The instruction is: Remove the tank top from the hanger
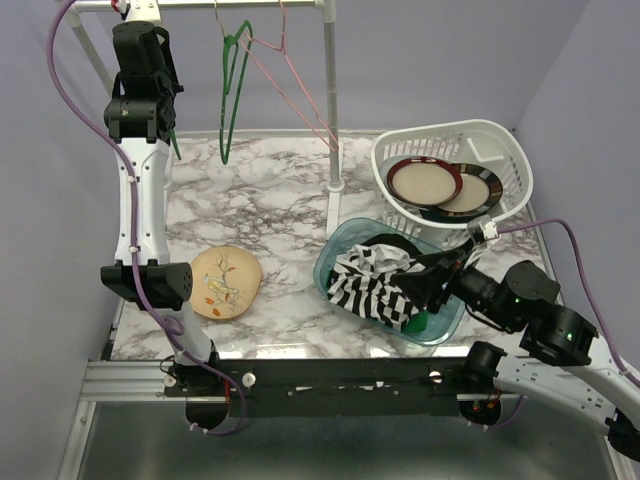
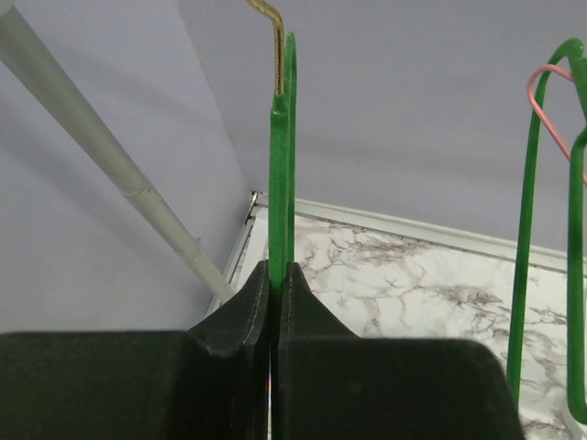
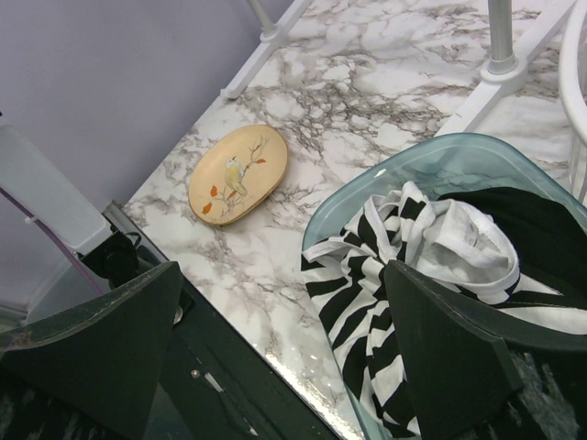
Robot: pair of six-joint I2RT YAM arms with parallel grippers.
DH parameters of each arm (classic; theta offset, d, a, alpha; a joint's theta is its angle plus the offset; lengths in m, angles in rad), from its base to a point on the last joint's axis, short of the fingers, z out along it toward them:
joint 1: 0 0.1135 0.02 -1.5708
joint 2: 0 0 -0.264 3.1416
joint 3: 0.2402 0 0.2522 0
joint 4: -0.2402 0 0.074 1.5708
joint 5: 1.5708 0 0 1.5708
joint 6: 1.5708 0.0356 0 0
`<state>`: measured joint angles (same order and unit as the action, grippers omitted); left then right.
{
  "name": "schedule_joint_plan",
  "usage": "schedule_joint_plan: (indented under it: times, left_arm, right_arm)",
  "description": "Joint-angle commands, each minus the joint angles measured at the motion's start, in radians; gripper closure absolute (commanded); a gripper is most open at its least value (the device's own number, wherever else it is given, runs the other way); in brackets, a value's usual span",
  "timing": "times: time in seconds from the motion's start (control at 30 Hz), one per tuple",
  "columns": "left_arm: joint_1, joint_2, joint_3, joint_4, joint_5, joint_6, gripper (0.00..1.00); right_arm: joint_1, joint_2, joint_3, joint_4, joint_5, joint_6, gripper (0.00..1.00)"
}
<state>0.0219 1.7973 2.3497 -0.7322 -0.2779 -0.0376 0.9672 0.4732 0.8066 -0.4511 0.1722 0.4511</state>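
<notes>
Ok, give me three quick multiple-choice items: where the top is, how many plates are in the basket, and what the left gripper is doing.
1. Where is the top?
A. hung on the rail
B. in the bin
C. flat on the table

2. How many plates lie in the basket?
A. none
B. two
C. four

3. The left gripper is:
A. wide open
B. shut on the top
C. shut on a hanger

Answers:
1 B, the striped cloth is heaped inside the teal bin.
2 B, a red-rimmed plate overlaps a dark one.
3 C, the fingers pinch the green wire, raised near the rail.
</notes>
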Motion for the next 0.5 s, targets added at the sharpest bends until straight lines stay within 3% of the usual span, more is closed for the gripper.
schedule_joint_plan:
  times: [0.0, 0.07, 0.17, 0.2, 0.3, 0.4, 0.47]
  left_arm:
    - [0.000, -0.001, 0.013, 0.039, 0.005, -0.012, 0.97]
    - [-0.002, -0.001, 0.013, 0.028, 0.005, -0.019, 0.94]
    - [0.000, -0.022, -0.004, 0.013, 0.005, -0.047, 0.68]
    - [0.000, -0.035, -0.015, 0.010, 0.008, -0.062, 0.54]
    - [0.000, -0.099, -0.070, 0.014, 0.031, -0.087, 0.33]
    - [-0.002, -0.176, -0.128, 0.024, 0.068, -0.110, 0.17]
    - [-0.002, -0.241, -0.177, 0.024, 0.089, -0.136, 0.14]
  right_arm:
    - [-0.001, -0.005, 0.026, -0.032, 0.021, 0.001, 0.00]
    - [-0.002, -0.007, 0.026, -0.028, 0.016, 0.006, 0.00]
    - [-0.002, 0.004, 0.039, -0.035, 0.010, 0.006, 0.00]
    - [-0.002, 0.008, 0.043, -0.040, 0.012, 0.009, 0.00]
    - [-0.001, 0.015, 0.054, -0.040, -0.002, 0.015, 0.00]
    - [-0.001, 0.007, 0.055, -0.028, -0.029, 0.005, 0.00]
    - [-0.002, -0.007, 0.054, -0.024, -0.019, 0.012, 0.00]
